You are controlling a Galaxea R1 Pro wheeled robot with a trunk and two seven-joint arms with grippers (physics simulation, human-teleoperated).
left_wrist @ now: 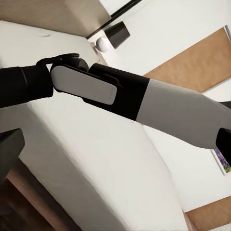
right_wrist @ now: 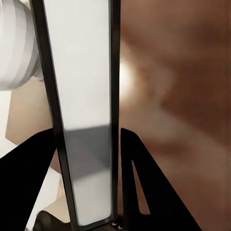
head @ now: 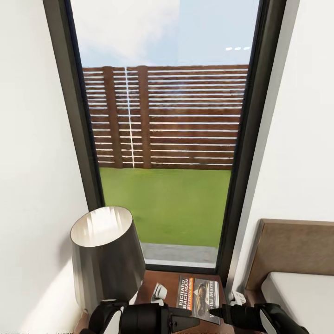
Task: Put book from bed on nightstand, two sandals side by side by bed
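Left gripper [head: 183, 320]: bottom centre of the head view, black, reaching toward the right over the nightstand; whether its jaws are apart or together cannot be told, as the frame's edge cuts them.
Right gripper [head: 222, 316]: bottom right of centre, pointing left, its tip at the book's lower right corner; in the right wrist view two dark fingers [right_wrist: 144, 192] stand apart with the book edge-on between them, holding it.
Book [head: 199, 297]: is held flat between the right gripper's fingers, just above the nightstand, lower centre of the frame, cover up; its long axis runs from the near edge toward the window, title lettering reading sideways; its near end is hidden by the grippers.
Nightstand [head: 160, 279]: dark reddish-brown top, this table mostly covered and cut by the bottom edge.
Small white object [head: 159, 291]: on the top, left of the book, too small to identify.
Lamp [head: 107, 253]: grey shade at lower left, base hidden.
Bed [head: 301, 292]: lower right corner, light mattress and brown headboard, cut by the frame.
Window [head: 167, 139]: tall dark-framed pane, centre, with grass and a slatted fence beyond.
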